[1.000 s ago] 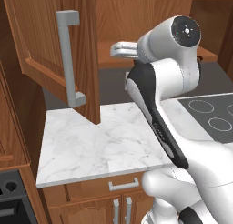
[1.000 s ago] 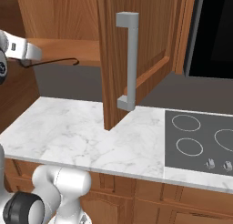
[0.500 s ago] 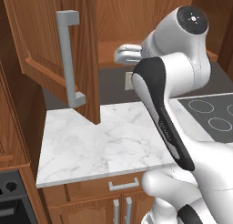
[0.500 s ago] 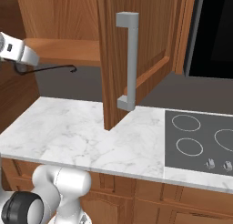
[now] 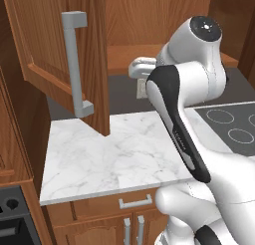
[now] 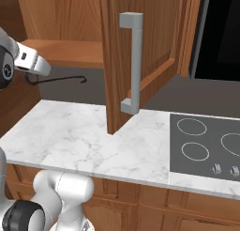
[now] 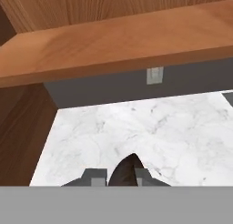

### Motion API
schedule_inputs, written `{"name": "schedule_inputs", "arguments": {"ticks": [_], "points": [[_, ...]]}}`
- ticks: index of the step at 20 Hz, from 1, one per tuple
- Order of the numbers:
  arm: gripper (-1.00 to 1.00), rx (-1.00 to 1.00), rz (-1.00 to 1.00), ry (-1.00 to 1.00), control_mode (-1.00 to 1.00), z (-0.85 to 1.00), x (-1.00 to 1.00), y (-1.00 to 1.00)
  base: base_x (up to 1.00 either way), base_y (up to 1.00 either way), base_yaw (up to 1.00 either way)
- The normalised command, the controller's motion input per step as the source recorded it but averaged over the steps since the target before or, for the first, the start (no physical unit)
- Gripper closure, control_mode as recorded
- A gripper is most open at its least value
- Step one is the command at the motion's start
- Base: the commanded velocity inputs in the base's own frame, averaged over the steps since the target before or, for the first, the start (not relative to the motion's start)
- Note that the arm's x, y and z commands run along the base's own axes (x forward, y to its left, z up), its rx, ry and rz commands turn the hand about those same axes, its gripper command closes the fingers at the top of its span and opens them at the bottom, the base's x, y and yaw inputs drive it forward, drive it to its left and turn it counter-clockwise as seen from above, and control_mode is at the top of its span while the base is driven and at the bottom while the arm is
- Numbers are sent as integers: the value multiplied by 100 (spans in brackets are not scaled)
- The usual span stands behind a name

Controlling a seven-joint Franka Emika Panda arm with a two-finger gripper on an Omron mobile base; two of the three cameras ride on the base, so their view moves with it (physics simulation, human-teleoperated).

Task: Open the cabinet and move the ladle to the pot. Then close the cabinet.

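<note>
- Two doors of the cabinet (image 6: 140, 51) stand swung open over the white marble tabletop (image 6: 79, 136); each carries a long grey bar handle (image 6: 133, 63).
- One bare wooden shelf (image 7: 113, 45) forms the cabinet's bottom, with a dark grey back wall below it and a small wall outlet (image 7: 154, 75) set in that wall.
- In the right base view the pincer (image 6: 40, 68) sits at the far left, just under the front edge of the shelf and above the tabletop.
- Its jaws are closed on the ladle (image 6: 61, 79): the thin dark handle runs out level to the right and ends in a small hook.
- In the hand view a dark rounded part of the ladle (image 7: 125, 170) rises between the two finger tips, with marble beneath it.
- At the right of the tabletop lies a dark cooktop (image 6: 206, 143) with ring-marked burners and small knobs at its front.
</note>
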Motion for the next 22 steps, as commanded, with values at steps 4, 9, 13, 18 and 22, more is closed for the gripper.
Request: {"name": "schedule_inputs", "arguments": {"ticks": [4, 9, 13, 18, 22], "points": [[100, 0, 0, 0, 100, -3, 0, -4, -29, -9, 0], [100, 0, 0, 0, 100, 0, 0, 0, -97, -2, 0], [100, 0, 0, 0, 100, 0, 0, 0, -100, 0, 0], [100, 0, 0, 0, 100, 0, 0, 0, -100, -7, 0], [100, 0, 0, 0, 100, 0, 0, 0, -69, -60, 0]]}}
